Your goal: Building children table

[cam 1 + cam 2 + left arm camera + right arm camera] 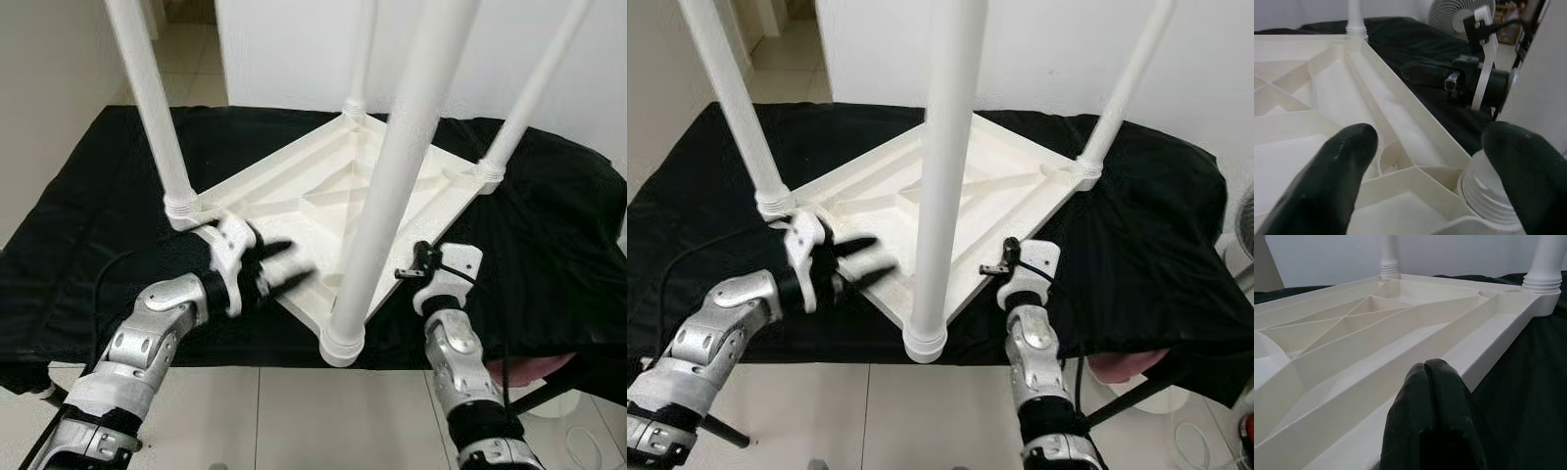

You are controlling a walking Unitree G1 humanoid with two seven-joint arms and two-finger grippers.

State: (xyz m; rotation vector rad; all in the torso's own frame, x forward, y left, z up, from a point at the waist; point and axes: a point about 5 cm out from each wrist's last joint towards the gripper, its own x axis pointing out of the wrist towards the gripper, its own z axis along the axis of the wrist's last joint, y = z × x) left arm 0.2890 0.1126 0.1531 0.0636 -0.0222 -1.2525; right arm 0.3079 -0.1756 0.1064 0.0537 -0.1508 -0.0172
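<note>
The white children's table lies upside down on a black cloth, its four legs standing upward. The left gripper sits at about 8 o'clock from the tabletop's centre, fingers spread wide above the ribbed underside near the front edge, gripping nothing. The right gripper rests at roughly 4 o'clock, just beside the rim, fingers pressed together and empty.
</note>
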